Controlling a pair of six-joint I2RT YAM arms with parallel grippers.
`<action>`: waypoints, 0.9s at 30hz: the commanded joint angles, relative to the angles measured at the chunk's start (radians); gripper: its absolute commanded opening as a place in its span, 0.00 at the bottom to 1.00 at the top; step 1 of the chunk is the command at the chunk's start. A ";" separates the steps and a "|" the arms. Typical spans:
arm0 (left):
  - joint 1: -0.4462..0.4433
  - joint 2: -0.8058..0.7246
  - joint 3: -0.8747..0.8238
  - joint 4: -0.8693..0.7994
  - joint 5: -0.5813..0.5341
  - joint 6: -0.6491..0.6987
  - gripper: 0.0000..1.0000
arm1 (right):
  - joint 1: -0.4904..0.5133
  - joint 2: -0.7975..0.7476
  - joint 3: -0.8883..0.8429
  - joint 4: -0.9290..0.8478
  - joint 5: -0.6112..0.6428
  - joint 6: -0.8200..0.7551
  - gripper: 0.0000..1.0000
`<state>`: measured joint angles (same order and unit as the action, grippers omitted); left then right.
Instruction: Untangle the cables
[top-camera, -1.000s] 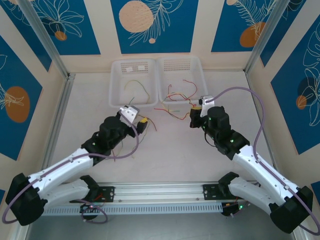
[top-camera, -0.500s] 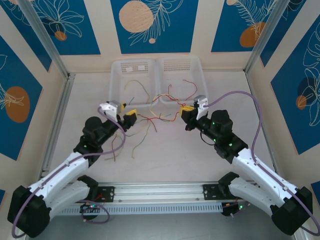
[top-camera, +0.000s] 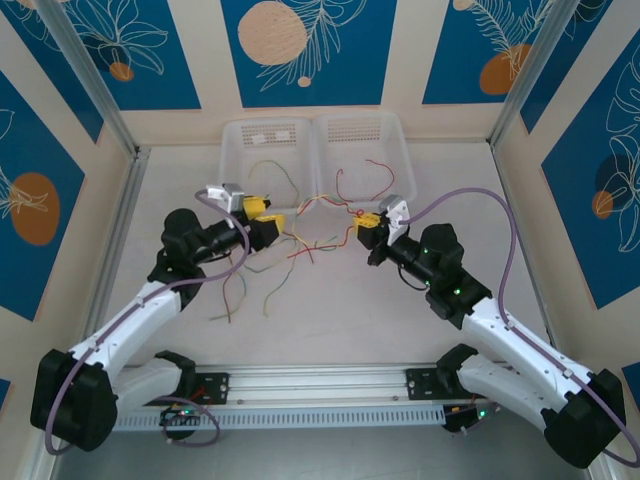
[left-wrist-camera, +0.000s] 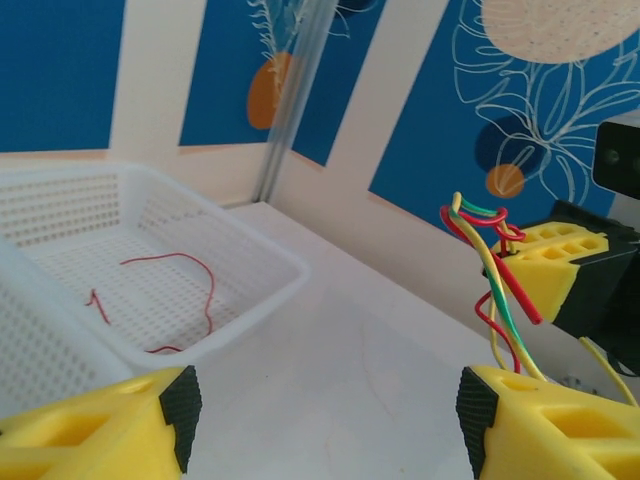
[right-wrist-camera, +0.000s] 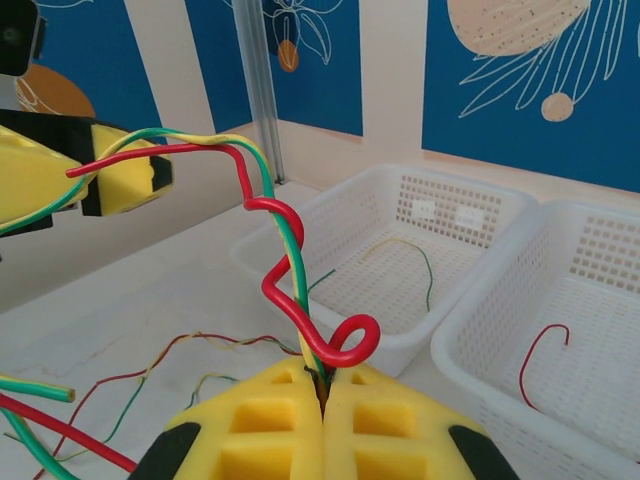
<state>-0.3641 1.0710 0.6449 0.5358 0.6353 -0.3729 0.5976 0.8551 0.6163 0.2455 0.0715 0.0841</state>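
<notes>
On the near side of the left basket, well toward the arms, a few loose strands (top-camera: 272, 288) are lying curled on the table (top-camera: 350, 320). Closer to the right basket, just short of its front wall, the right gripper (top-camera: 366, 228) is pinching a red and a yellow-green length of the cables (right-wrist-camera: 268, 288) between its pressed-together yellow pads (right-wrist-camera: 260, 420) (the wrist view is showing both wires rising out of the seam in kinks). The bundle is running leftward along the basket's front toward the left gripper (top-camera: 266, 217), which is hovering off the basket's near-left corner with fingers spread and nothing between them. Inside the right basket a red wire (top-camera: 368, 172) is lying on the mesh floor. In the left basket (top-camera: 228, 160), near the middle of its floor, a yellow-green wire (top-camera: 282, 176) is resting.
</notes>
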 joint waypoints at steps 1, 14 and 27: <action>-0.008 0.025 0.036 0.019 0.096 -0.018 0.70 | 0.017 0.002 -0.023 0.067 0.024 -0.032 0.00; -0.041 -0.001 0.031 0.017 0.035 0.011 0.68 | 0.071 0.045 -0.031 0.098 0.237 -0.097 0.00; -0.038 0.090 0.070 -0.050 0.043 0.040 0.81 | 0.076 0.022 -0.034 0.129 0.247 -0.105 0.00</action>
<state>-0.3977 1.1439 0.6853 0.5133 0.6785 -0.3542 0.6659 0.8997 0.5865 0.3141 0.2962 -0.0021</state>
